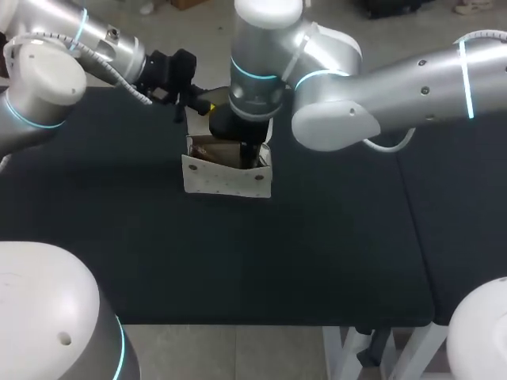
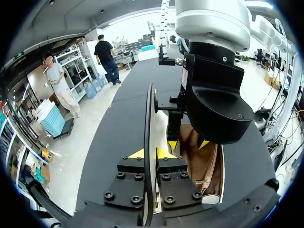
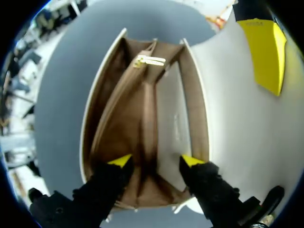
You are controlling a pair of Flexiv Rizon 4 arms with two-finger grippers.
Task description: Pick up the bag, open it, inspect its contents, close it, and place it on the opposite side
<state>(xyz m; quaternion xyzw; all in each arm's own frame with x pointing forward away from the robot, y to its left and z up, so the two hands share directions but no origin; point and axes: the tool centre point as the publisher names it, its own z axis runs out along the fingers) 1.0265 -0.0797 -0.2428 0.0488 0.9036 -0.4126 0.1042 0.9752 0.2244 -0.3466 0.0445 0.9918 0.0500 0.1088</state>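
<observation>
Bag (image 1: 226, 176): open on your table (image 1: 317, 261), brown lining showing.
Left gripper (image 2: 150, 153): pinching the flap (image 3: 228, 104).
Right gripper (image 3: 156, 161): fingers spread at the bag's mouth.

The left arm (image 1: 75, 36) and right arm (image 1: 412, 83) were smooth silver tubes with rounded white joint caps (image 1: 43, 73) and thin glowing cyan rings (image 1: 469, 79); a ribbed grey cable (image 1: 119, 77) ran just behind the left hand (image 2: 151, 153). The left hand and the right hand (image 3: 156, 161) were matt black with bright yellow pointed tips (image 3: 120, 161), and black screws (image 2: 122, 175) studded the left hand's base.
</observation>
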